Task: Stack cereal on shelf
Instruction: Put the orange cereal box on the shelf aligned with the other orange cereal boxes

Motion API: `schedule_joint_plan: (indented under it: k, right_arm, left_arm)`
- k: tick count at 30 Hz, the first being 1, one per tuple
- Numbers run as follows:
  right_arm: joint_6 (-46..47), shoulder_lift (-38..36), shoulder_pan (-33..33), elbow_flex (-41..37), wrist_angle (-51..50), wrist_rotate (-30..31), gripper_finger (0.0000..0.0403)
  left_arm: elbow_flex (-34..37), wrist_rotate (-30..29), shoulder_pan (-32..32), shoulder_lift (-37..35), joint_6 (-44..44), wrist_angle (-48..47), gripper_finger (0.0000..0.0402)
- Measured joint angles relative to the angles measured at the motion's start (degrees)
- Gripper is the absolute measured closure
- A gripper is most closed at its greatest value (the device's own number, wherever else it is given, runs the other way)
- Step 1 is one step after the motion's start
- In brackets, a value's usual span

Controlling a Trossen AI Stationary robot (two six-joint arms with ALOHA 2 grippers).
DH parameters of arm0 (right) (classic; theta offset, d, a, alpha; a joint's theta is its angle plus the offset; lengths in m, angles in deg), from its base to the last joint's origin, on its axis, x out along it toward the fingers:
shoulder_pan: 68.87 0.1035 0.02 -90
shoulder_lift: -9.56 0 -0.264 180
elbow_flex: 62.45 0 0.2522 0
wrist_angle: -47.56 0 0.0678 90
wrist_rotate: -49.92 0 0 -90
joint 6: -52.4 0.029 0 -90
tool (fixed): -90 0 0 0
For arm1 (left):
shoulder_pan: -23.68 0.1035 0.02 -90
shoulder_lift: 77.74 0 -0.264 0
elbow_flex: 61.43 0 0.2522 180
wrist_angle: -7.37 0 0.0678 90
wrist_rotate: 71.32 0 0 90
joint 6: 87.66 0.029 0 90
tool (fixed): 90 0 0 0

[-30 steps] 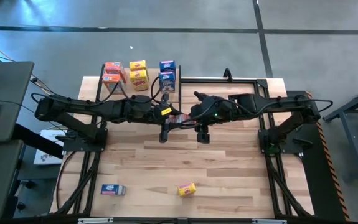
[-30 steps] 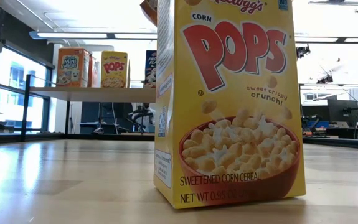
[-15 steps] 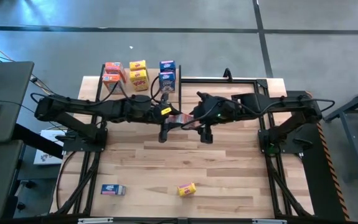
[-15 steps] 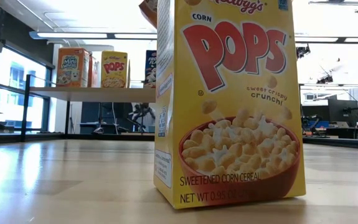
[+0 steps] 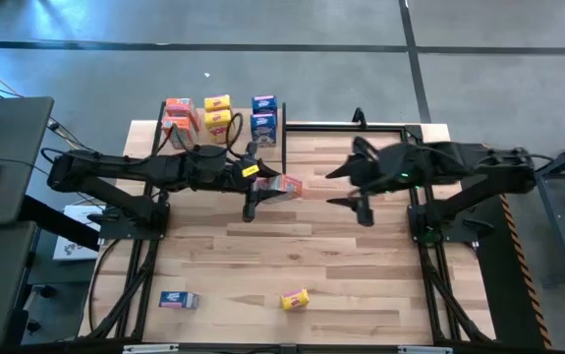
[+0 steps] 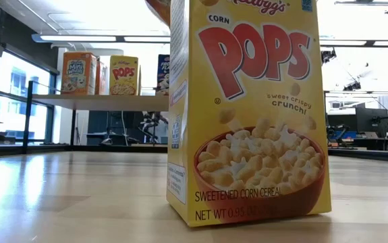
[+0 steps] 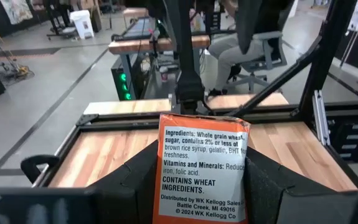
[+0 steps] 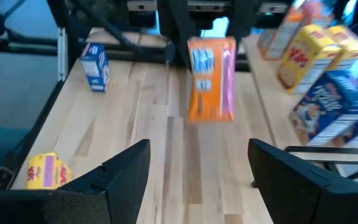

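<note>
My left gripper (image 5: 265, 190) is over the table's middle, shut on an orange-red cereal box (image 5: 282, 186) that it holds out level. My right gripper (image 5: 339, 189) stands open to the right of the box, apart from it, with nothing between its fingers (image 8: 126, 177). The shelf (image 6: 113, 102) stands at the table's far left and carries several cereal boxes (image 5: 218, 116) in orange-red, yellow and blue. A blue box (image 5: 178, 300) and a yellow box (image 5: 294, 299) lie near the table's front edge. The yellow one (image 6: 247, 115) fills the low view. My left gripper pinches the orange-red box between its two fingers (image 7: 135, 183), one on each broad face, with the narrow ingredients panel (image 7: 200, 168) toward the wrist. The fingers come nearly level from the table's left. The box is lifted clear of the table.
Black frame rails (image 5: 346, 125) run along the table's far and right sides. Bare wood lies between the two grippers and the boxes at the front edge. A person sits in a chair (image 7: 253, 56) beyond the table.
My right gripper has let go of the orange-red box, opened, and drawn back toward the table's right edge while rising. The box stays in my left gripper, clear of the table.
</note>
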Motion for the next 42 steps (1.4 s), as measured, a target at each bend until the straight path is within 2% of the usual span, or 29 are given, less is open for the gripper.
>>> schedule_joint_plan:
  k: [3, 11, 20, 29, 35, 42]
  right_arm:
    - [0.5, -6.6, 1.3, -7.5, 4.7, 2.6, 0.0139]
    - [4.5, -24.3, 2.6, -27.6, 17.5, 2.1, 0.0139]
    - [5.6, -36.2, 2.6, -41.4, 25.1, 2.1, 0.0139]
    - [5.0, -43.7, 2.6, -52.6, 30.3, 2.3, 0.0139]
    - [5.1, -49.1, 2.6, -62.0, 38.3, 2.3, 0.0139]
    - [6.0, -53.5, 2.6, -67.7, 40.8, 1.9, 0.0139]
  left_arm:
    - [0.0, -0.4, 0.0, -1.3, -0.4, -0.9, 0.0241]
    - [0.0, -3.4, 0.0, -5.5, -0.4, -4.3, 0.0241]
    - [1.6, -3.6, 0.0, -9.3, -1.4, -6.0, 0.0241]
    - [11.1, -6.9, 0.0, -16.8, -4.5, -2.6, 0.0241]
    - [18.7, -7.0, 0.0, -23.0, -6.0, 3.7, 0.0241]
    - [27.0, -7.1, 0.0, -29.4, -6.5, 11.0, 0.0241]
